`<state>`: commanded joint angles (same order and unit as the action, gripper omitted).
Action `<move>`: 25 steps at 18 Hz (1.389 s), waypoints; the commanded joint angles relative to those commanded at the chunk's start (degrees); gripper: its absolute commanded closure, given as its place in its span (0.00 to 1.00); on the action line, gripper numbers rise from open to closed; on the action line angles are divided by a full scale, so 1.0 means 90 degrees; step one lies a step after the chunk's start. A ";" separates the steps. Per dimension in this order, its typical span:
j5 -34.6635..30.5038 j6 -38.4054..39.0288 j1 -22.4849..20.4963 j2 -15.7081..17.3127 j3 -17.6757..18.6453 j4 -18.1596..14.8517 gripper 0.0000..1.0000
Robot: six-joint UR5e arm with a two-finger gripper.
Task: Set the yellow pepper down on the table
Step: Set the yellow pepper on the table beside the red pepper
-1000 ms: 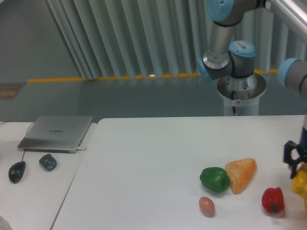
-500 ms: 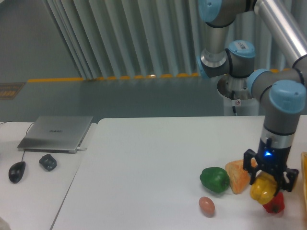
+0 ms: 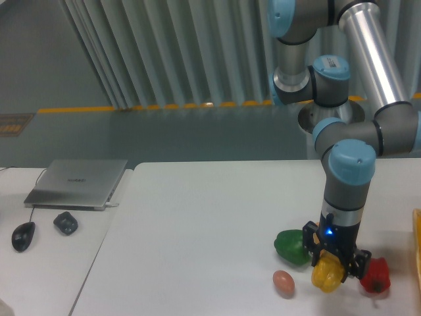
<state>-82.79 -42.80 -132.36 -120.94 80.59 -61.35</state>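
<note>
The yellow pepper is over the white table, near its front right part. My gripper is shut on it from above, black fingers on either side. The pepper sits between the brown egg on its left and the red pepper on its right. I cannot tell whether the yellow pepper touches the tabletop.
A green pepper lies just behind and left of the gripper; the arm hides what is behind it. On the smaller desk at left are a laptop, a mouse and a small dark object.
The arm has swung left from the right edge, carrying the yellow pepper past the red pepper. It now covers the orange wedge that showed earlier.
</note>
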 joint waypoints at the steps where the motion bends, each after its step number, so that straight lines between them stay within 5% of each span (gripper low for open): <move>1: -0.0020 0.0000 0.0000 -0.0010 0.0039 0.0000 0.39; 18: -0.0167 0.0009 0.0010 -0.0059 0.0137 0.0010 0.31; 25: -0.0167 0.0000 0.0049 -0.0068 0.0147 0.0029 0.18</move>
<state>-84.29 -42.80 -131.92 -121.55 81.91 -61.08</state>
